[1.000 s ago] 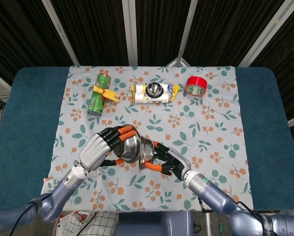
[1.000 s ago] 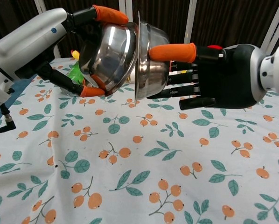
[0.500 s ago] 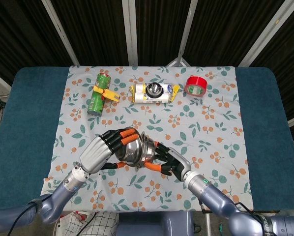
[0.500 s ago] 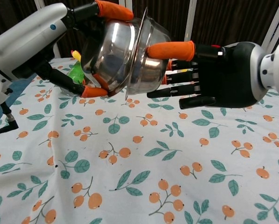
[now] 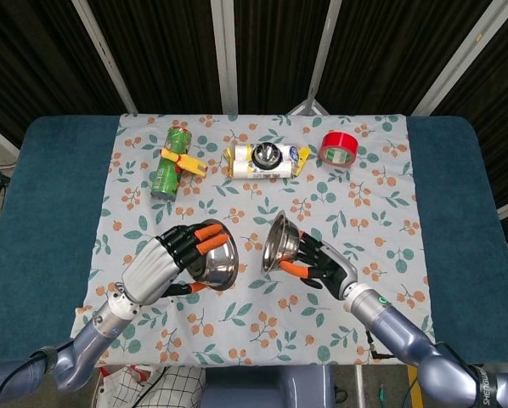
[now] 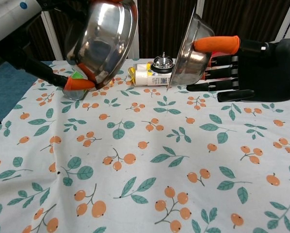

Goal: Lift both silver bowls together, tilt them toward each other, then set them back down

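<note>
My left hand (image 5: 171, 258) (image 6: 43, 43) grips one silver bowl (image 5: 217, 262) (image 6: 100, 36), held above the floral cloth with its opening tilted toward the right. A second silver bowl (image 5: 281, 242) (image 6: 189, 48) is in my right hand (image 5: 324, 265) (image 6: 251, 68), tilted with its opening toward the left. Both bowls are in the air with a clear gap between their rims. Orange fingertips (image 6: 214, 43) press on the right bowl's outside.
At the back of the cloth (image 5: 381, 212) lie a green can with a yellow rubber chicken, a white-and-yellow pack on its side (image 5: 267, 160) (image 6: 154, 73) and a red tape roll (image 5: 339, 147). Blue table edges (image 5: 42, 212) flank the cloth.
The two bowls, touching rim to rim a second ago, have parted. My left hand moved left and the right hand moved right, each keeping its bowl.
</note>
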{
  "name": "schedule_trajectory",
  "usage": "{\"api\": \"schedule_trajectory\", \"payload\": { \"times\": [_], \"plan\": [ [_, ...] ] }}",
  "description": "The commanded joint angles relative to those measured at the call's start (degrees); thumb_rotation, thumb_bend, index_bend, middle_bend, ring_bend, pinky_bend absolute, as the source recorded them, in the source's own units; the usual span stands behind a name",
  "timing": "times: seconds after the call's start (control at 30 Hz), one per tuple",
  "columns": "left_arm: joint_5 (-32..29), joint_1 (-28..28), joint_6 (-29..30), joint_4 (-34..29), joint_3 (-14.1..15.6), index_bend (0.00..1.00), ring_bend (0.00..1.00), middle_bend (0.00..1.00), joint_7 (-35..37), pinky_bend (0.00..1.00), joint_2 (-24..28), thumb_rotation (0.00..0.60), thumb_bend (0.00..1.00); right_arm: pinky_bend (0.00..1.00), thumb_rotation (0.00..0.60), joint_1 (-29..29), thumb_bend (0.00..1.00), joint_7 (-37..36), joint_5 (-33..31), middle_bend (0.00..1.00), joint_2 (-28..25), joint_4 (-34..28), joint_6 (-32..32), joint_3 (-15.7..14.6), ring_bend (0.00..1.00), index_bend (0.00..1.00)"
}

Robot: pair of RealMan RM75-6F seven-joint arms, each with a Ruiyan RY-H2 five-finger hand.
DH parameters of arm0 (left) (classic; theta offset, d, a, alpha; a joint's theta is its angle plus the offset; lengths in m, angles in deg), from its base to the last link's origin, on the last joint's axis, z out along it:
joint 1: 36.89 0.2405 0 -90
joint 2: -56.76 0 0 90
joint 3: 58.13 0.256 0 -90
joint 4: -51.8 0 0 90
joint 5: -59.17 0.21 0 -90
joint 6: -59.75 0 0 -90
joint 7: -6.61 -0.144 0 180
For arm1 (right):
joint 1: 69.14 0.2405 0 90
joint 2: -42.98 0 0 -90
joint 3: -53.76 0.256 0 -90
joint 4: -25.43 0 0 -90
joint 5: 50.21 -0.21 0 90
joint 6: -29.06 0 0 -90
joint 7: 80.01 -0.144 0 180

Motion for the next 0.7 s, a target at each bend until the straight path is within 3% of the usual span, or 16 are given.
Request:
{"api": "schedule_trajectory", "payload": {
  "times": [0.03, 0.4, 0.7],
  "plan": [
    [-0.48, -0.28, -0.95, 0.00, -0.09, 0.51, 0.49, 0.63, -0.48, 0.68, -0.33, 0.600, 0.53, 1.00, 0.600, -0.82, 0.33, -0.41, 1.42, 0.92, -0.12, -0.63, -0.97, 0.71, 0.92, 0.98],
    [-0.78, -1.94, -2.33, 2.43, -0.52, 0.52, 0.49, 0.63, 0.45, 0.68, -5.44, 0.600, 0.54, 1.00, 0.600, 1.84, 0.33, 0.78, 1.11, 0.92, 1.95, -7.47, -1.36, 1.11, 0.92, 0.98],
    [-0.29, -2.26, -2.04, 3.43, -0.17, 0.52, 0.49, 0.63, 0.87, 0.68, -7.18, 0.600, 0.55, 1.00, 0.600, 3.47, 0.33, 2.37, -0.32, 0.92, 3.29, -8.53, 0.65, -0.12, 0.92, 0.98]
  ]
}}
